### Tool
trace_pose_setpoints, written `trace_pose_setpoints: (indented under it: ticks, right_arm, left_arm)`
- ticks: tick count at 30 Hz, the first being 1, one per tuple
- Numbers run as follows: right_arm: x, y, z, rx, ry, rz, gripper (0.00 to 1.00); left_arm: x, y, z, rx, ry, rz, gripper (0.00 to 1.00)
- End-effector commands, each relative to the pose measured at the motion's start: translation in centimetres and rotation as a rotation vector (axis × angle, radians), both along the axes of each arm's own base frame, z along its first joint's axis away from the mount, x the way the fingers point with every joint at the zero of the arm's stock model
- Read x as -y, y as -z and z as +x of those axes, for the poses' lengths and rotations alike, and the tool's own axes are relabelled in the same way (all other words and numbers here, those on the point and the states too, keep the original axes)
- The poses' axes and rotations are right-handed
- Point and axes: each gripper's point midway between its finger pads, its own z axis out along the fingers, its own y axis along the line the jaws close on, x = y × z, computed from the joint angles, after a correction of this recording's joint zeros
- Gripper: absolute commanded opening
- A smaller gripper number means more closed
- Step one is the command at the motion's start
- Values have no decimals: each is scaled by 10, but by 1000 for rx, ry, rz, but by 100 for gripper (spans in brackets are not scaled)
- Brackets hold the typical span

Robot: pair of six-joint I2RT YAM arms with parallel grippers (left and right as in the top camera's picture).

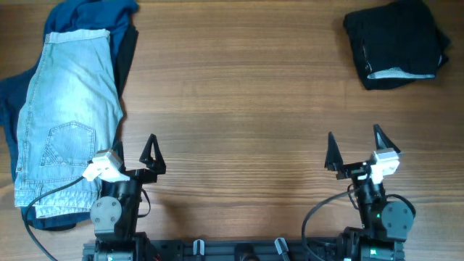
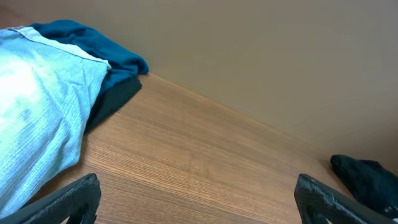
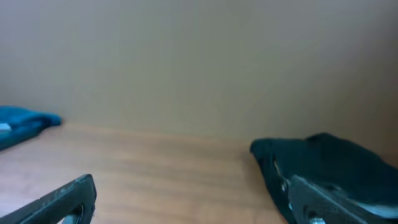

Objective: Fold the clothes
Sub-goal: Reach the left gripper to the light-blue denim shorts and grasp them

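Pale light-blue denim shorts (image 1: 69, 116) lie flat at the table's left, on top of dark blue garments (image 1: 87, 16). They also show in the left wrist view (image 2: 37, 106), with the dark blue cloth (image 2: 93, 43) behind them. A folded black garment (image 1: 397, 42) sits at the far right, also in the right wrist view (image 3: 323, 165). My left gripper (image 1: 138, 156) is open and empty near the front edge, just right of the shorts. My right gripper (image 1: 357, 148) is open and empty at the front right, well short of the black garment.
The wooden table (image 1: 239, 109) stretches between the two piles. Both arm bases and their cables (image 1: 319, 217) sit along the front edge. A plain wall (image 2: 280, 56) stands behind the table.
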Motion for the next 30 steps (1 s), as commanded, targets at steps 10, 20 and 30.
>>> trace_pose_setpoints:
  ticks: [10, 20, 30]
  right_arm:
    - [-20, -37, 4, -25, -150, 141, 100]
    - [-51, -76, 107, -464, -434, 243, 100]
    - [-41, 4, 155, -874, -397, 301, 100]
  left_arm:
    - [8, -42, 0, -4, 49, 1, 100]
    - [13, -38, 57, -552, 94, -54, 100]
    - [44, -5, 87, -849, 275, -188, 98]
